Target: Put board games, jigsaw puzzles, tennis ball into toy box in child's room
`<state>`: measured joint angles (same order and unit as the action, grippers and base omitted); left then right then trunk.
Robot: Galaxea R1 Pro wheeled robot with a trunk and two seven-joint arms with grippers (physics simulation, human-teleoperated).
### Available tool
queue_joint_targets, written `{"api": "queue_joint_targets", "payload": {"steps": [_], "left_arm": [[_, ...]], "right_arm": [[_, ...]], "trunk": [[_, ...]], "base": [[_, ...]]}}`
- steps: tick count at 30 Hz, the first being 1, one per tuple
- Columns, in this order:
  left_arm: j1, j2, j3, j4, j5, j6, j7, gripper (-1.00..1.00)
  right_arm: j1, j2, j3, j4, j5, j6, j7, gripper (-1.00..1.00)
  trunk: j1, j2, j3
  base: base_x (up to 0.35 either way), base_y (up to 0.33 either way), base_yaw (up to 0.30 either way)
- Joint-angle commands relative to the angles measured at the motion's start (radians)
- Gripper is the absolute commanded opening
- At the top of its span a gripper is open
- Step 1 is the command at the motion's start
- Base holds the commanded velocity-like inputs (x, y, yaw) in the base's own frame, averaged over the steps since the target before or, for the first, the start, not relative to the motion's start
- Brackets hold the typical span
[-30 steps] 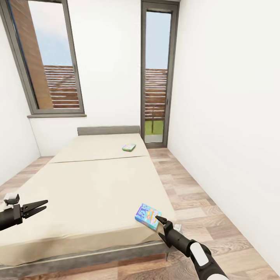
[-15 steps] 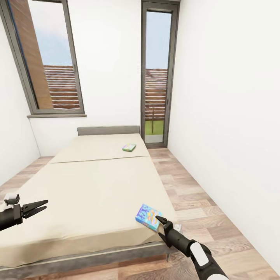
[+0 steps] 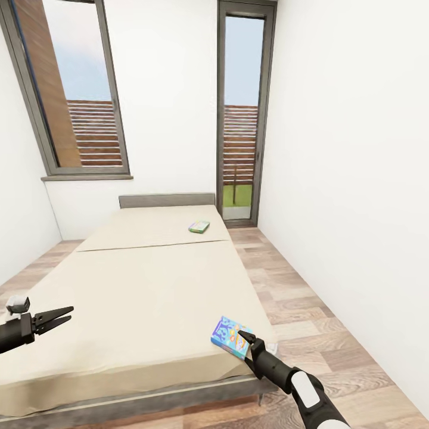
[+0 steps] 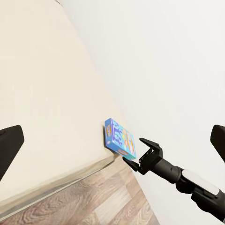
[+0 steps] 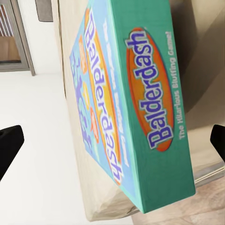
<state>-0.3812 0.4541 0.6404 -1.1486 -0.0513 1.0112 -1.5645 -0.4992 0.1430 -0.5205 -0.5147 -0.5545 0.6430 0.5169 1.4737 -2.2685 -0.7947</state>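
Note:
A blue board game [image 3: 229,336] lies at the front right corner of the beige bed [image 3: 137,286]; its cover reads Balderdash [image 5: 140,117]. My right gripper [image 3: 243,338] is open right at the box's near edge. In the right wrist view its fingertips [image 5: 9,143] stand wide apart on either side of the box. The left wrist view shows the same box [image 4: 119,138] with the right gripper [image 4: 134,151] against its end. A green and white board game [image 3: 199,226] rests far up the bed near the grey headboard [image 3: 167,199]. My left gripper [image 3: 58,316] hovers open over the bed's front left.
A white wall [image 3: 357,208] runs close along the right, leaving a narrow strip of wood floor [image 3: 298,298] beside the bed. A tall glazed door [image 3: 239,119] and a window [image 3: 71,89] stand at the far end.
The whole view has shifted slightly, so the camera has moved. The blue box sits a little lower and flatter by the right gripper. The left arm holds its pose.

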Motion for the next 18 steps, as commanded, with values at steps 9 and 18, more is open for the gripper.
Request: {"api": "queue_joint_targets", "payload": {"steps": [9,18], "left_arm": [[-0.001,0.000,0.000,0.000,-0.006,0.010,-0.006,1.00],[-0.001,0.000,0.001,0.000,-0.006,0.012,-0.006,1.00]], "right_arm": [[-0.001,0.001,-0.007,-0.001,-0.001,0.007,0.000,1.00],[-0.001,0.002,-0.006,-0.001,0.000,0.007,-0.005,-1.00]], "trunk": [[0.000,-0.001,-0.001],[0.000,-0.001,-0.001]], "base": [[0.001,0.000,0.000],[0.000,0.000,0.000]]}}
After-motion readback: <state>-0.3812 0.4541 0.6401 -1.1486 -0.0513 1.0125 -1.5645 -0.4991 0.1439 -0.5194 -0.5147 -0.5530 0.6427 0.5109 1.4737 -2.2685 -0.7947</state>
